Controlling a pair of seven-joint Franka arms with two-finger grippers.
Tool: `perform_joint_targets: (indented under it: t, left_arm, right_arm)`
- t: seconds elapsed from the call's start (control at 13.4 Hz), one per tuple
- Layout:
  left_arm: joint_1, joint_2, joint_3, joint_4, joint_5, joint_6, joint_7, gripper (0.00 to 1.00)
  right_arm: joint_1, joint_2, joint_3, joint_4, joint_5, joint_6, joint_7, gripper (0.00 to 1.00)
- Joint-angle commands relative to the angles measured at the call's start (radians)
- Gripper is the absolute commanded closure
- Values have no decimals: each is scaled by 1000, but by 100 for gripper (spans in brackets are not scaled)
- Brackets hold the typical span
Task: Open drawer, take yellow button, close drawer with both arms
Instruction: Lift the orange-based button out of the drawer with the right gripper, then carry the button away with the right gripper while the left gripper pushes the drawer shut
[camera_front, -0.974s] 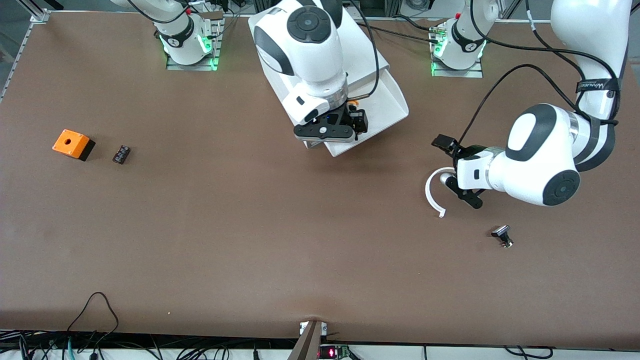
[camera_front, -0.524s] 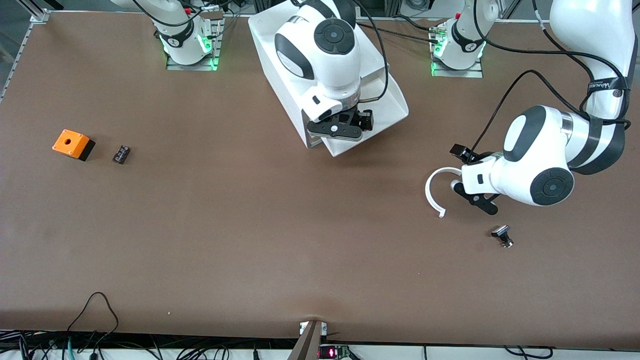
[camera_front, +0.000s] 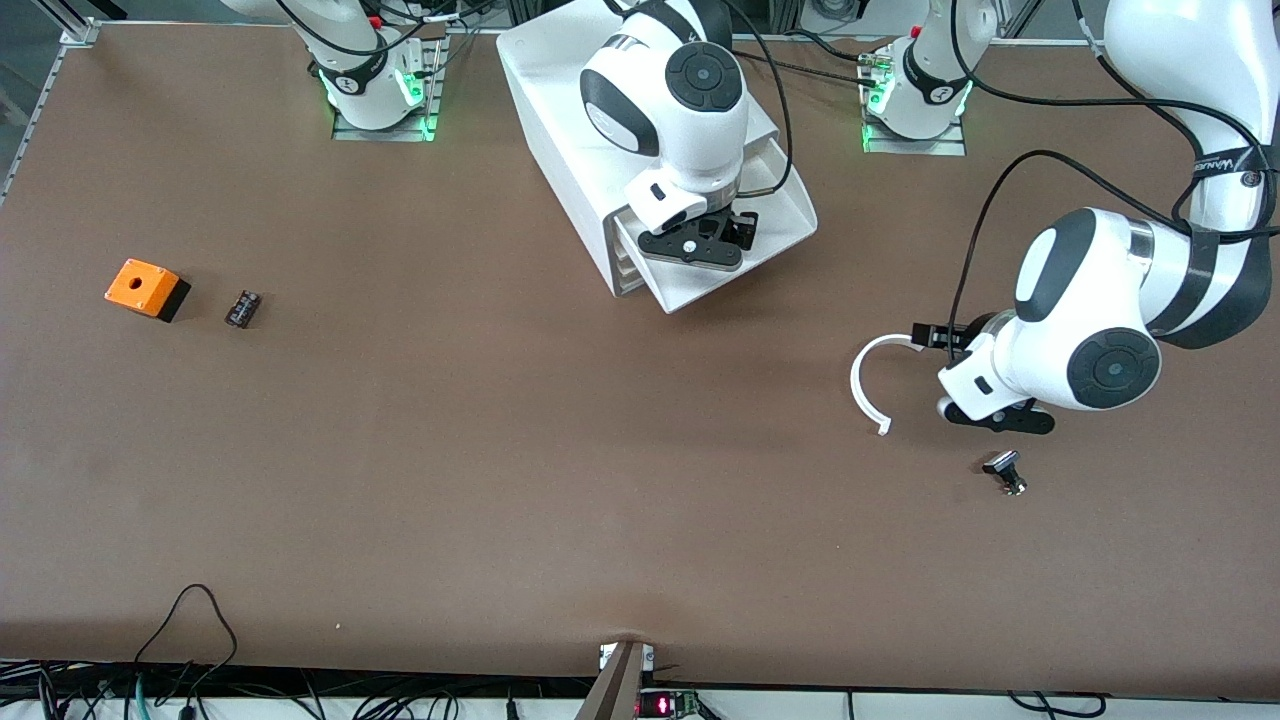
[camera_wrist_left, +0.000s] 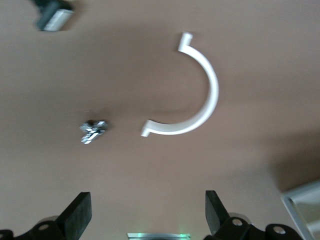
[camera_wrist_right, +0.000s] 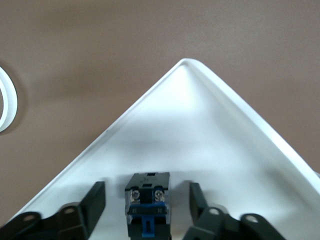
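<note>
The drawer (camera_front: 780, 222) stands pulled out from the white cabinet (camera_front: 560, 110). My right gripper (camera_front: 700, 240) is down in it, so the front view hides the button. In the right wrist view the button (camera_wrist_right: 147, 207) lies on the drawer floor (camera_wrist_right: 200, 125), showing its black-and-blue body. My right gripper (camera_wrist_right: 146, 189) is open, with one finger on each side of the button and a gap at both. My left gripper (camera_front: 995, 415) hangs open and empty over the bare table; it also shows in the left wrist view (camera_wrist_left: 147, 215).
A white curved ring piece (camera_front: 868, 385) lies beside the left gripper, and a black-headed bolt-like part (camera_front: 1005, 472) lies nearer the front camera. A small shiny metal piece (camera_wrist_left: 93, 131) lies by the ring. An orange box (camera_front: 145, 287) and a small black part (camera_front: 242, 308) lie toward the right arm's end.
My right gripper has shifted over the drawer toward the cabinet. My left gripper has swung away from the ring toward the bolt-like part.
</note>
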Motion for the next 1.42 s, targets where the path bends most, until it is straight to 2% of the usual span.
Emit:
perform_joint_targets:
  t: [0.0,0.07,0.45,0.6,0.82,0.97,1.12,1.35]
  left_arm:
    - [5,41,-2,27,31,-5,-44,0]
    - [11,42,3,25,0,-4,-38,0]
    - [22,38,-6,25,-29,-5,-33,0]
    - [28,38,-5,25,-71,-4,-33,0]
    - [10,38,-6,25,-60,-4,-47,0]
    - [6,38,-8,21,-78,-4,-50,0]
    - [26,35,-6,0,-159,14,-58,0]
    - [27,12,-14,-28,-203,48,-200,0]
  right_arm:
    - [13,4,-5,31,17,-31,9,86]
    - [13,3,-4,32,17,-31,11,100]
    - [8,-6,0,51,12,-45,12,100]
    - [0,-29,-19,90,8,-54,15,100]
    - [-56,-48,-51,111,6,-52,-15,100]
    - [-133,-78,-50,120,9,-69,-105,100]
    - [-202,-85,-48,118,9,-118,-272,100]
    - [-272,-102,-71,83,6,-189,-464,100]
